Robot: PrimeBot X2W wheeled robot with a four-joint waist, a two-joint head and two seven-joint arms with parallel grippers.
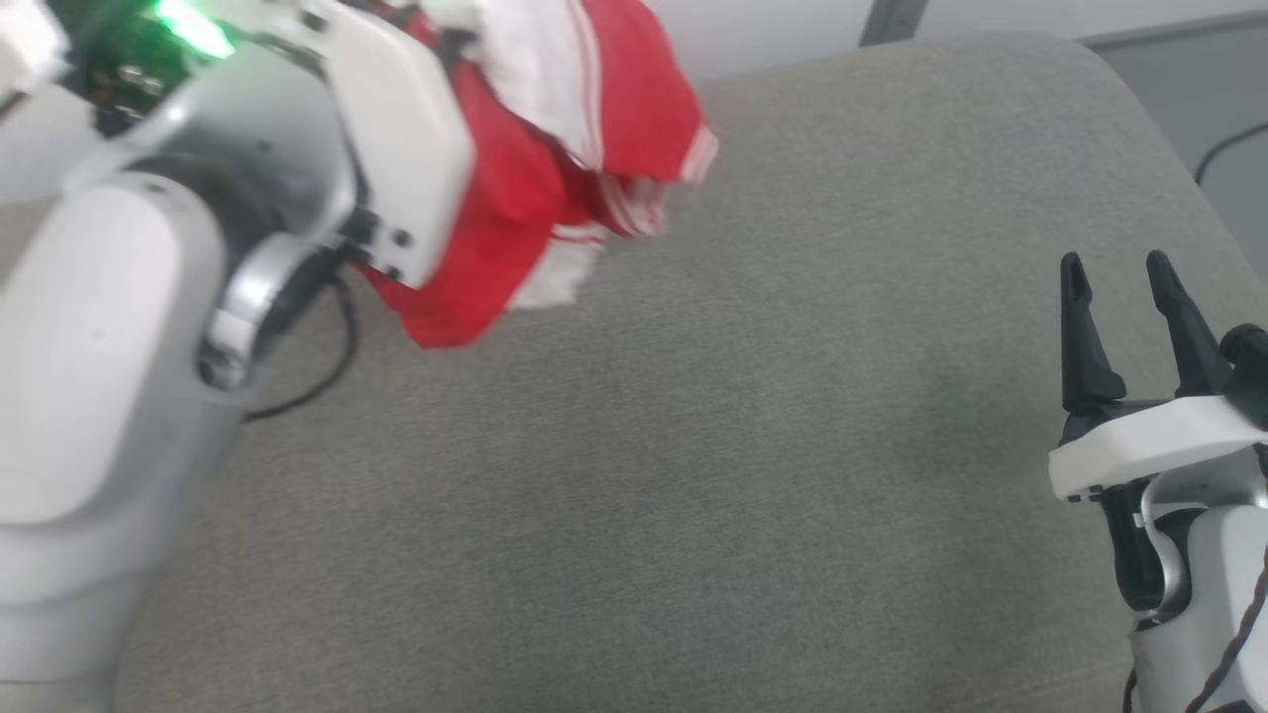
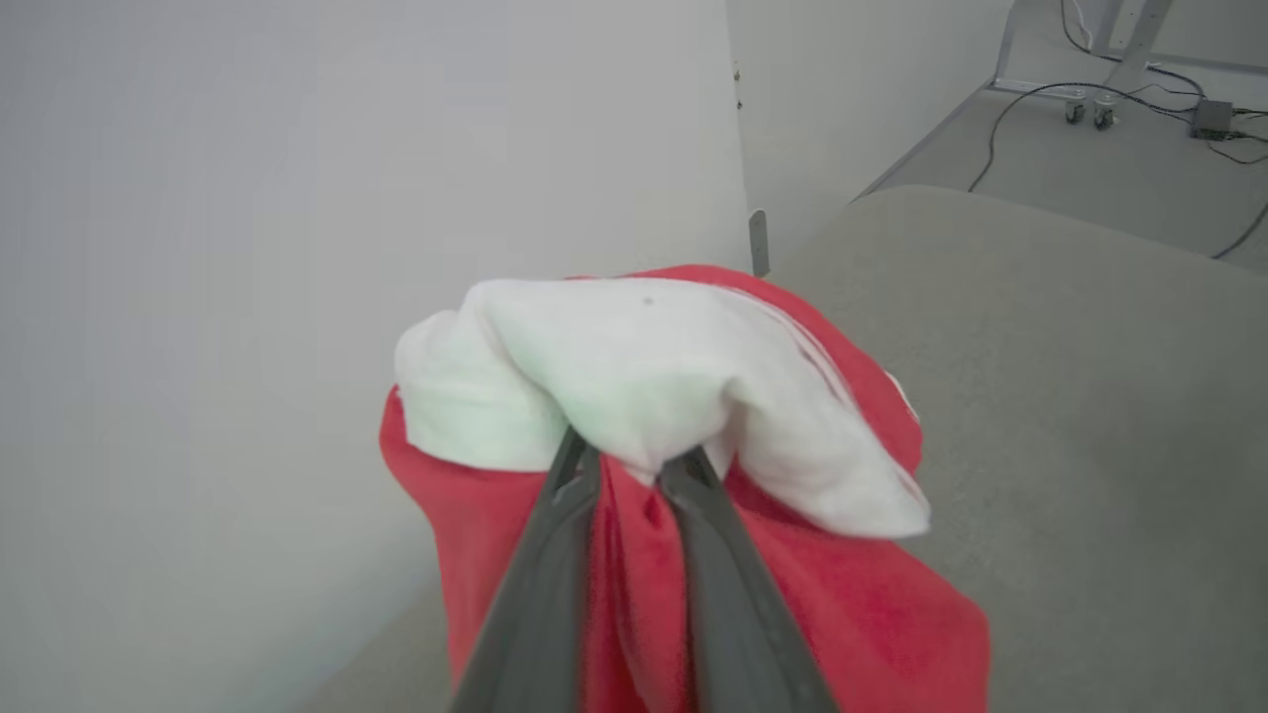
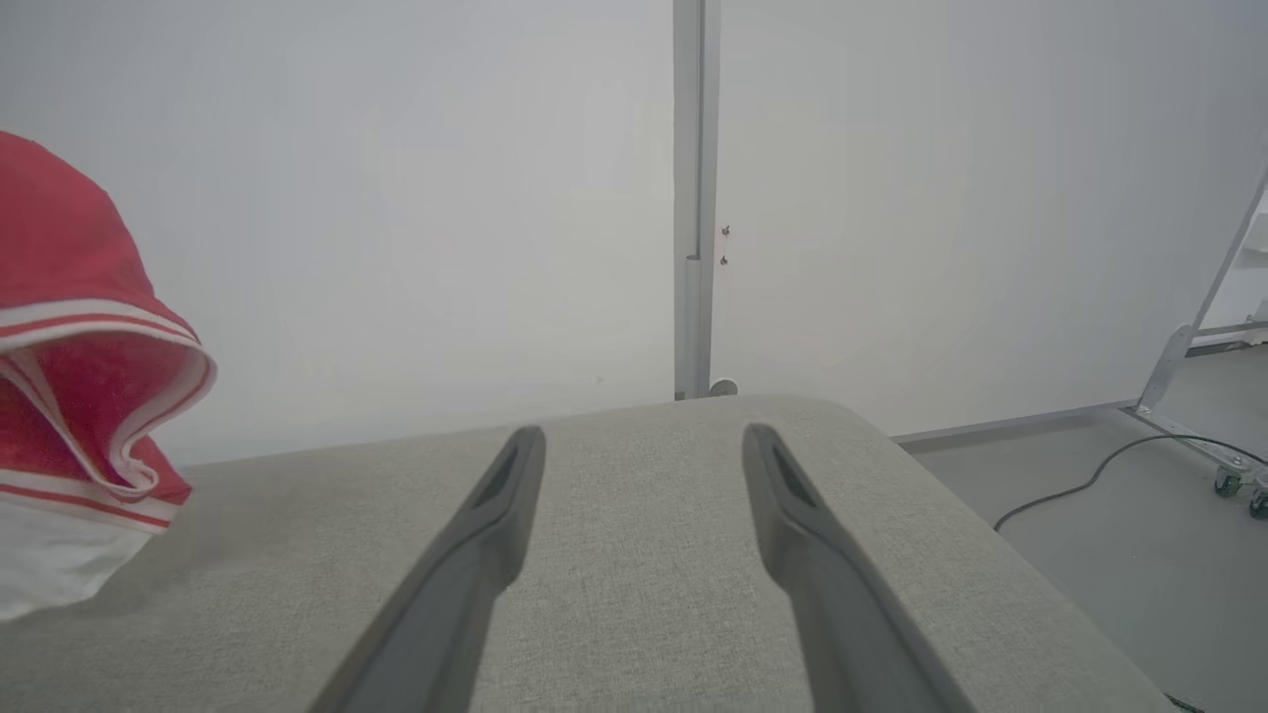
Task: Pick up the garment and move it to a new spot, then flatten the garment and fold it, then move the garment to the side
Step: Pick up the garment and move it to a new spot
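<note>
The jersey (image 1: 515, 198) hangs bunched in the air at the far left of the grey padded surface (image 1: 743, 475), carried by the left arm (image 1: 99, 347), whose pale casing covers part of the cloth in the head view. In the left wrist view the left gripper (image 2: 631, 458) has its two dark fingers drawn close together, pinching a gathered fold of the jersey where a white panel flops over the red cloth; the red fabric drapes down on both sides of the fingers. Striped red-and-white trim shows along the folded edges that hang toward the surface. From the right wrist view the lowest white fold sits very near the grey fabric, but whether it touches cannot be told. The right gripper (image 1: 1113, 267) is at the lower right of the head view, well apart from the jersey, its fingers spread wide with nothing between them, pointing out over the bare grey surface. A white wall (image 3: 396, 198) stands behind the surface, a green light (image 1: 193, 28) glows on the left arm near the top of the head view, and a dark cable (image 3: 1080, 485) trails across the floor to the right.
</note>
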